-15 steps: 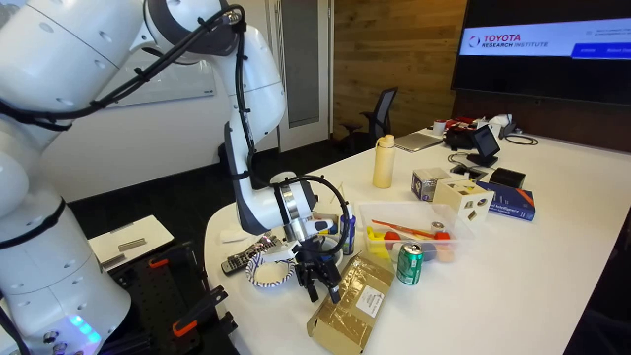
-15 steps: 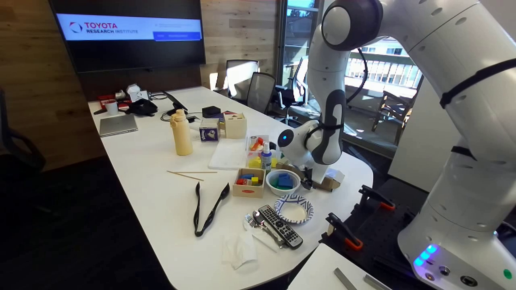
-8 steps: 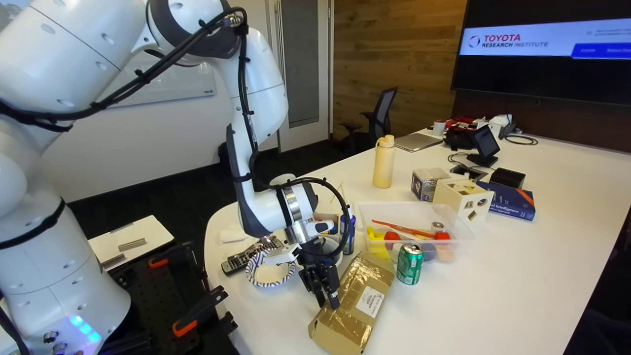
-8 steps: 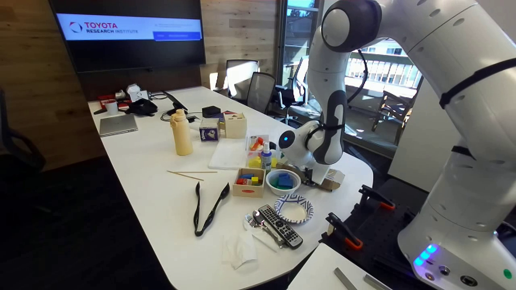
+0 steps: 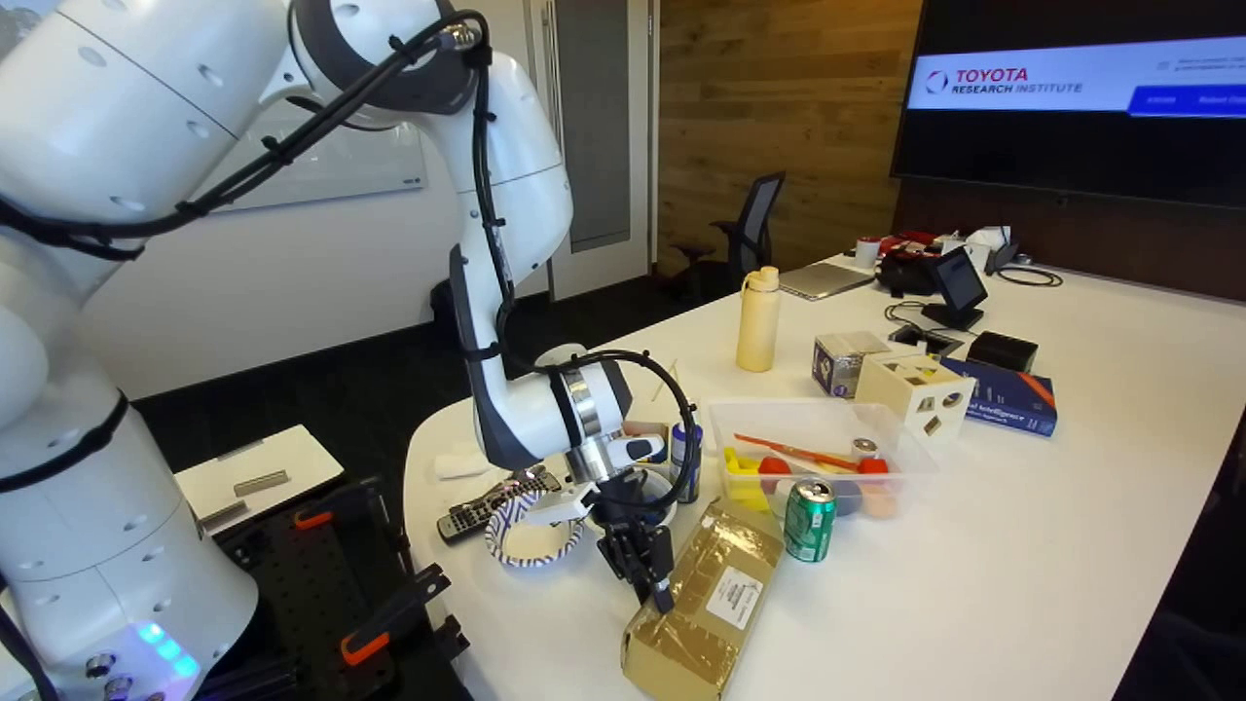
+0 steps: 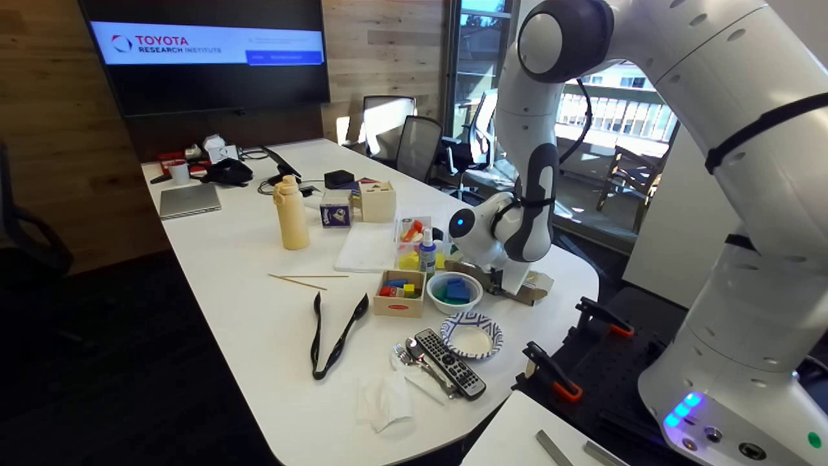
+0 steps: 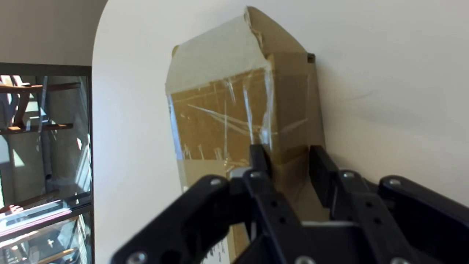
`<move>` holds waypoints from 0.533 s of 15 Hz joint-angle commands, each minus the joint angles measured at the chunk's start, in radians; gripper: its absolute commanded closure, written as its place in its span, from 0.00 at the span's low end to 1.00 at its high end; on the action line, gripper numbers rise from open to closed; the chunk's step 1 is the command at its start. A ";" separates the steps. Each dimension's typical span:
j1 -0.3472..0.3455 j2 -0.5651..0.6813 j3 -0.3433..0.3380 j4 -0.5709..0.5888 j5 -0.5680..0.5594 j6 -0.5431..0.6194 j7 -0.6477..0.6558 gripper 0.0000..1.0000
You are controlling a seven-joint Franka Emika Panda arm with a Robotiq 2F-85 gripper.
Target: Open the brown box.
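The brown box (image 5: 703, 631) lies flat on the table, with clear tape across its top and a white label. In the wrist view its taped top (image 7: 216, 124) faces the camera, and a greyish end flap (image 7: 220, 55) is at the far end. My gripper (image 7: 288, 154) is at the box's long side edge, its jaws partly closed but apart. One finger (image 7: 259, 157) stands over the top edge, the other finger (image 7: 322, 176) beside the side wall, which shows between them. In an exterior view the arm hides much of the box (image 6: 537, 291).
A green can (image 5: 810, 521) stands close beside the box, and a clear bin (image 5: 905, 467) of toys sits behind it. Nearby are a white bowl (image 6: 436, 304) with blocks, a patterned bowl (image 5: 501, 540), a spray bottle (image 5: 687, 467) and a remote (image 6: 453, 366).
The gripper's fingers have come closer together over the last second. The gripper has moved slightly down towards the box edge, and the box has shifted a little away from the arm.
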 commanded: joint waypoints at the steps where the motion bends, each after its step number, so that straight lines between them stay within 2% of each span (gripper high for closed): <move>1: -0.072 -0.018 0.048 -0.005 0.006 0.012 -0.059 0.83; 5: -0.157 -0.056 0.089 -0.016 0.106 0.030 -0.243 0.78; 8: -0.213 -0.089 0.108 -0.022 0.234 0.051 -0.434 0.77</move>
